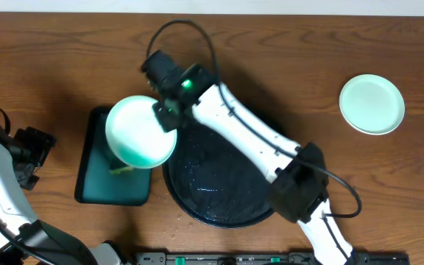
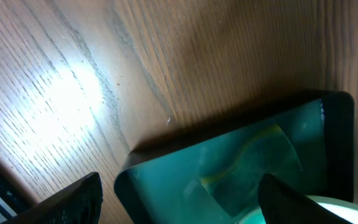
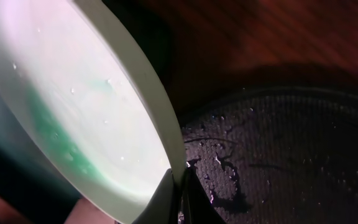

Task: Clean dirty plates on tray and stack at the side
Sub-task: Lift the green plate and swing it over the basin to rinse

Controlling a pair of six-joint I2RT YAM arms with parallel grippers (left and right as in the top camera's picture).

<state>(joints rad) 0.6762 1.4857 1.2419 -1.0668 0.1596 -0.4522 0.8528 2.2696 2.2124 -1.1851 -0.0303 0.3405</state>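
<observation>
Our right gripper was clamped on the rim of a mint plate, tilted just left of the black tray; left gripper hung wide open further left. It looked light, stiff, wet and slippery, so we'd grip deeper on the rim.

Right arm reaches way out to its left, right gripper pinched tight. Left gripper hangs wide open.

Reference round tray: first plate hangs in my right gripper just past its left edge, above the rectangular tray; second plate lies well right, slightly behind.
</observation>
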